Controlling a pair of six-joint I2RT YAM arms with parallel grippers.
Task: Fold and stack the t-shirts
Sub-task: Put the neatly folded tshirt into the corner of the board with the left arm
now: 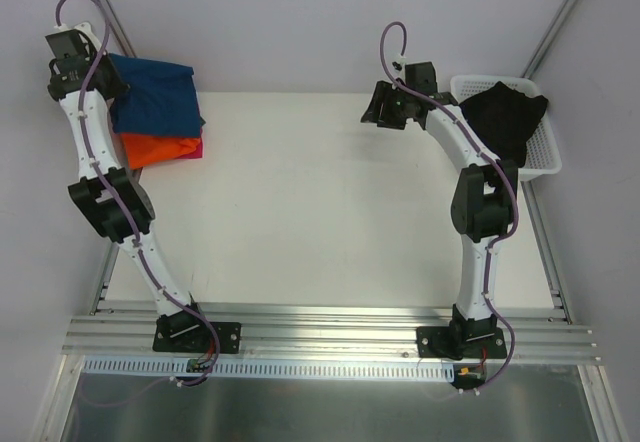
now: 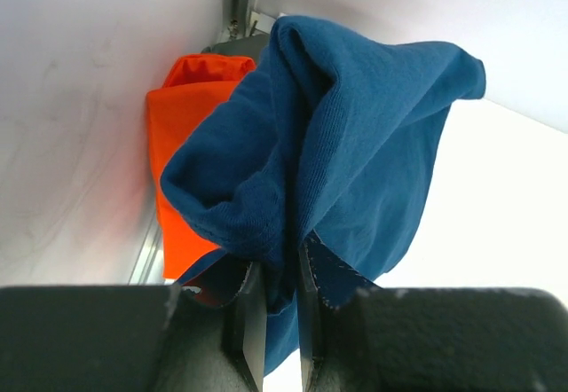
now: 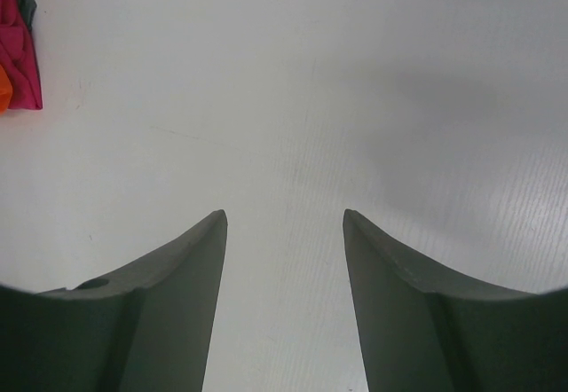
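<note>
The folded navy blue t-shirt [image 1: 155,97] hangs bunched at the table's far left corner; its print is hidden. It drapes over the plain orange t-shirt [image 1: 158,149], which lies folded on the table. My left gripper [image 2: 282,303] is shut on a fold of the blue t-shirt [image 2: 337,144], with the orange one [image 2: 182,152] behind it against the wall. My right gripper [image 3: 284,219] is open and empty above bare table; in the top view it [image 1: 378,110] hovers at the far centre-right.
A white basket [image 1: 545,147] at the far right holds a black garment [image 1: 510,112]. A pink cloth edge [image 1: 196,148] shows under the orange shirt and in the right wrist view [image 3: 19,55]. Walls close off the left and back.
</note>
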